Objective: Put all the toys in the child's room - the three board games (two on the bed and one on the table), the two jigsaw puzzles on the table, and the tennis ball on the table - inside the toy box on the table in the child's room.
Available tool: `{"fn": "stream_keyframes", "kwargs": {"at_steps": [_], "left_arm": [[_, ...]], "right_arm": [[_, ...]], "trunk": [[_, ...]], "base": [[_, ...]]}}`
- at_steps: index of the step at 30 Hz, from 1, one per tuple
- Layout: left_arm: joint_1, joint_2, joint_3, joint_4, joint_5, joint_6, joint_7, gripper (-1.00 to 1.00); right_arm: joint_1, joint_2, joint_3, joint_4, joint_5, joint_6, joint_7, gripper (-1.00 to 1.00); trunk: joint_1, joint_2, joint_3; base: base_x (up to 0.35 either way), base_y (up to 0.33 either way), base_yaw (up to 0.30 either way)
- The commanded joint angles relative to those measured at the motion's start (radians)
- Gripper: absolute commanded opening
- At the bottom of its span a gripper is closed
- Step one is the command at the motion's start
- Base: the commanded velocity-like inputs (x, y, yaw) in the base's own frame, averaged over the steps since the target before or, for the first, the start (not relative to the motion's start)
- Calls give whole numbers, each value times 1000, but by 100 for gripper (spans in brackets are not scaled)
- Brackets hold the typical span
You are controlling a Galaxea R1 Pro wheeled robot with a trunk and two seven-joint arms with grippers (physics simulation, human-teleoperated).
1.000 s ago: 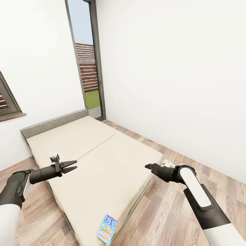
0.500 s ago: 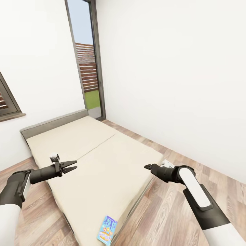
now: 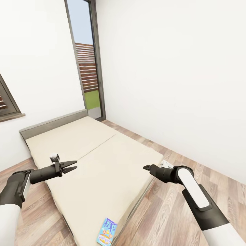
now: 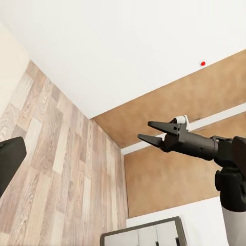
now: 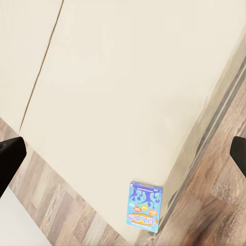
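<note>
A blue board game box (image 3: 107, 231) lies flat on the near corner of the cream bed (image 3: 102, 160), close to the mattress edge. It also shows in the right wrist view as the board game box (image 5: 145, 207) on the bed (image 5: 128, 77). My left gripper (image 3: 75, 164) hovers open over the bed's left side, holding nothing. Over the bed's right edge my right gripper (image 3: 145, 167) is open and empty; the left wrist view shows the right gripper (image 4: 144, 131) with its jaws apart. Both grippers are well short of the box. The table and toy box are out of view.
A tall glass door (image 3: 87, 61) stands behind the bed's head, and a window frame (image 3: 7, 102) sits on the left wall. A white wall runs along the right. Wooden floor (image 3: 164, 212) flanks the bed on both sides.
The whole picture has shifted slightly, so the camera moved; the board game sits lower in the frame. My right arm has drifted a little to the left. Both grippers stay open.
</note>
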Motion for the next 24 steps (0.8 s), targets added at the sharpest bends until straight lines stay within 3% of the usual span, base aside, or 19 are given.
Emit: {"fn": "stream_keyframes", "kwargs": {"at_steps": [1, 9, 24], "left_arm": [[-1, -1, 3, -1, -11, 10, -8, 100], [-1, 0, 3, -1, -11, 10, -8, 100], [-2, -1, 3, -1, -11, 10, -8, 100]], "right_arm": [[-1, -1, 2, -1, -9, 0, -10, 100], [-1, -1, 2, -1, -9, -1, -10, 100], [-1, -1, 2, -1, -9, -1, -10, 100]], "trunk": [[1, -2, -2], [1, -2, -2], [1, -2, -2]], "base": [[5, 0, 0], [2, -19, 0], [0, -153, 45]]}}
